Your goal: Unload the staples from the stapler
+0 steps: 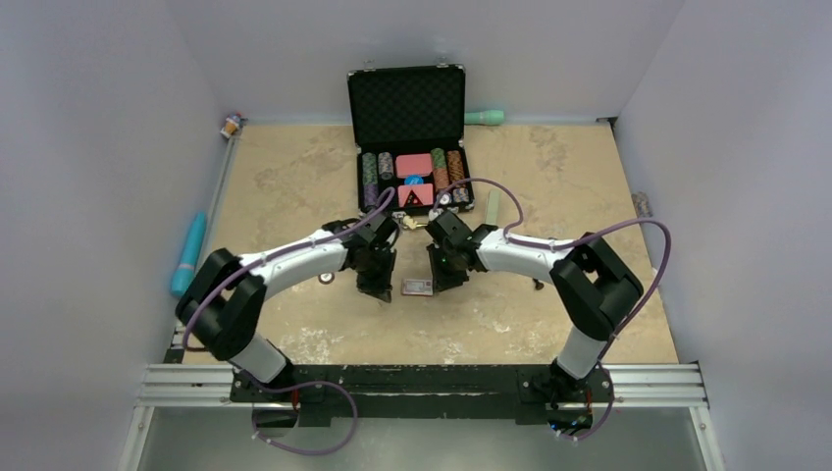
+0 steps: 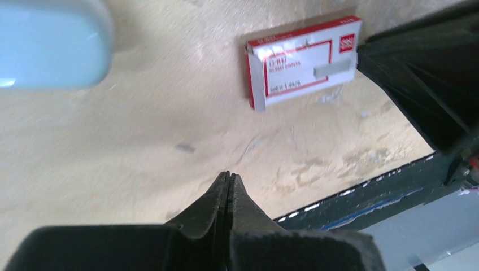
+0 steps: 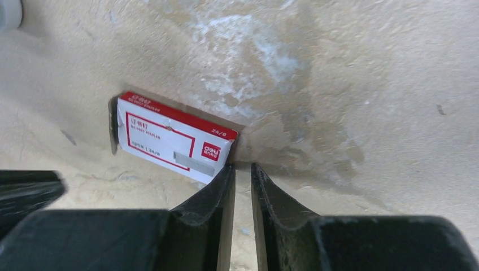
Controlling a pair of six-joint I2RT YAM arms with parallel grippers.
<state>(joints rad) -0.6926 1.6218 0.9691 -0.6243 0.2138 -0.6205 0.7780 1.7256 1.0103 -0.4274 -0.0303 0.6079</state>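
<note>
My left gripper (image 1: 378, 289) hangs just above the table left of a small red-and-white flat box (image 1: 417, 287); its jaws are pressed together with nothing between them (image 2: 230, 175). My right gripper (image 1: 443, 285) stands right of the box (image 3: 169, 144), its left fingertip (image 3: 226, 172) at the box's corner. Its jaws (image 3: 242, 167) stand a narrow gap apart with bare table between. A tiny grey sliver (image 2: 184, 148) lies on the table, perhaps a staple piece. A blurred pale blue rounded object (image 2: 51, 42), possibly the stapler, fills the left wrist view's top-left corner.
An open black case (image 1: 407, 103) with poker chips and pink cards stands behind the grippers. A pale green bar (image 1: 494, 206) lies right of it. A teal tube (image 1: 188, 253) lies at the left edge, a mint handle (image 1: 486, 118) at the back wall. The black base rail (image 2: 367, 195) runs along the near edge.
</note>
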